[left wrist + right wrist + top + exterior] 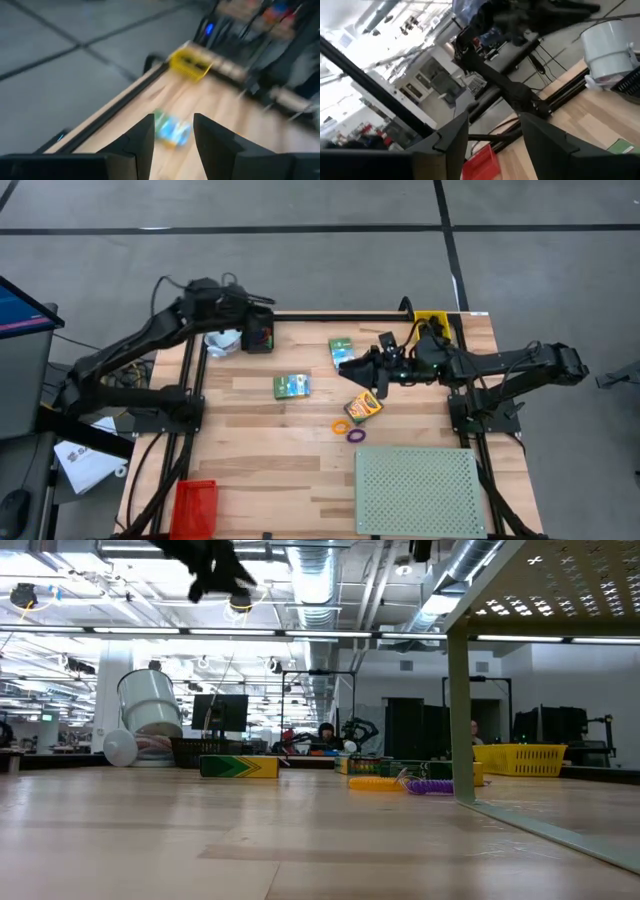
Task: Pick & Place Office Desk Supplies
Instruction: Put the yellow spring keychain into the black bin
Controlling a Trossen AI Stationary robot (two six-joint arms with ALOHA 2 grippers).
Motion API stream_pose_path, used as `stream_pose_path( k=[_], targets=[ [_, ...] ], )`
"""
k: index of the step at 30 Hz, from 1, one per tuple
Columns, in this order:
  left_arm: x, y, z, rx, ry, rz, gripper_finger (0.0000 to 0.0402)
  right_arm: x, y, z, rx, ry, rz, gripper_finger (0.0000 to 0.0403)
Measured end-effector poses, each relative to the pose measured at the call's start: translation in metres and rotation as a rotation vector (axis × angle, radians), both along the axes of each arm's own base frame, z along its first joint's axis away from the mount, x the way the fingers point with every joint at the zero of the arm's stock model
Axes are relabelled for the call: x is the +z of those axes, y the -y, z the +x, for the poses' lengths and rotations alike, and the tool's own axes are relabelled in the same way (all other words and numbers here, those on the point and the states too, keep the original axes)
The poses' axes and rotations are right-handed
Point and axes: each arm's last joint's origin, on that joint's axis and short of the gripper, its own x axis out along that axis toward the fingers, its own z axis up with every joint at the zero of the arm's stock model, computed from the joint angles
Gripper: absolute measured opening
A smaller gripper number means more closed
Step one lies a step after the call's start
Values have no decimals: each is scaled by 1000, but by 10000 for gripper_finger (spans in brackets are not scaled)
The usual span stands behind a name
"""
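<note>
My left gripper (266,332) (173,142) hangs open over the table's far left corner, beside the white cylinder (224,340). In its wrist view a green box (172,131) shows between the fingers, farther off. My right gripper (350,366) (492,135) is open above the table's middle, between the far green box (343,348) and the yellow-orange crayon box (362,407). A second green box (291,386) lies flat to the left. An orange ring (342,426) (378,783) and a purple ring (356,435) (430,786) lie flat near the crayon box. No black clips show.
The pale green perforated board (420,490) stands on legs over the near right of the table. A red bin (195,505) sits at the near left corner and a yellow basket (432,320) at the far right. Bare wood lies between the boxes and the red bin.
</note>
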Motion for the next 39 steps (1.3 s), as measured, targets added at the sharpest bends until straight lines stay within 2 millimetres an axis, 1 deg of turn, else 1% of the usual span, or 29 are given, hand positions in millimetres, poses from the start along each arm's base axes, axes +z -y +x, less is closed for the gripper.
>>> stream_pose_path(
  k=[2,4,6,9,11,12,15,17,19,22,26,29,32,34,36,39],
  targets=[
    [11,11,-4,-20,74,13,131,6,-3,0,12,8,-33,179],
    [19,21,-8,-48,129,27,131,17,-6,1,30,20,-74,179],
    [25,29,-10,-65,170,16,131,26,-9,3,67,-22,-119,179],
    [29,35,-12,-78,216,-3,131,36,-10,14,123,-183,-177,179],
    [31,38,-11,-87,238,-9,131,36,-9,21,168,-343,-210,179],
    [32,39,-10,-93,245,-10,131,38,-9,27,187,-392,-224,179],
    [32,41,-7,-103,252,-8,131,28,-8,42,261,-618,-253,179],
    [31,41,-6,-84,241,-7,131,16,-8,55,309,-738,-284,179],
    [29,41,-1,-67,232,-5,131,-3,-9,66,355,-852,-303,179],
    [26,39,1,-46,213,-7,131,-34,-12,83,413,-971,-300,179],
    [22,38,5,-41,191,-16,131,-80,-20,109,450,-1090,-296,179],
    [21,38,5,-41,181,-21,131,-109,-27,123,448,-1152,-318,179],
    [20,37,5,-41,174,-25,131,-136,-30,133,437,-1220,-327,179],
    [20,37,6,-41,175,-24,131,-151,-31,136,393,-1273,-331,179],
    [20,37,5,-41,176,-24,131,-164,-30,137,361,-1330,-324,179],
    [21,37,5,-41,177,-23,131,-176,-27,138,312,-1390,-295,179]
  ],
)
